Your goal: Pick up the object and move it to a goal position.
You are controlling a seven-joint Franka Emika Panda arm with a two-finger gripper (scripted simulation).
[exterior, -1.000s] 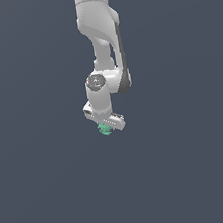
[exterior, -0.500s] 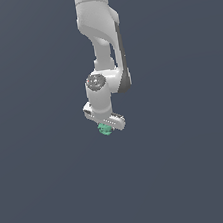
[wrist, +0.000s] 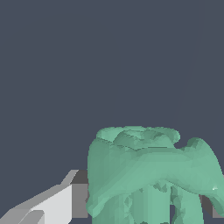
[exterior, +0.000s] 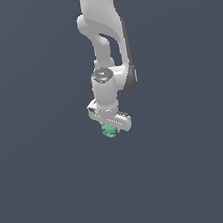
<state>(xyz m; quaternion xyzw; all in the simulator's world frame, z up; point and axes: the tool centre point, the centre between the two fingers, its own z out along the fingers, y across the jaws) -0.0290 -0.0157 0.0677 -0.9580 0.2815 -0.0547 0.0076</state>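
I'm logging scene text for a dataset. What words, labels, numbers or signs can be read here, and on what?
None. The white arm, the gripper, the teal-green object and the plain dark background carry no readable text, label or number in either view.

In the exterior view the pincer (exterior: 110, 125) is covering most of the object (exterior: 108, 131). In the wrist view the frame edge is cutting off the object's (wrist: 148, 175) lower part, and one finger (wrist: 52, 205) is barely showing.
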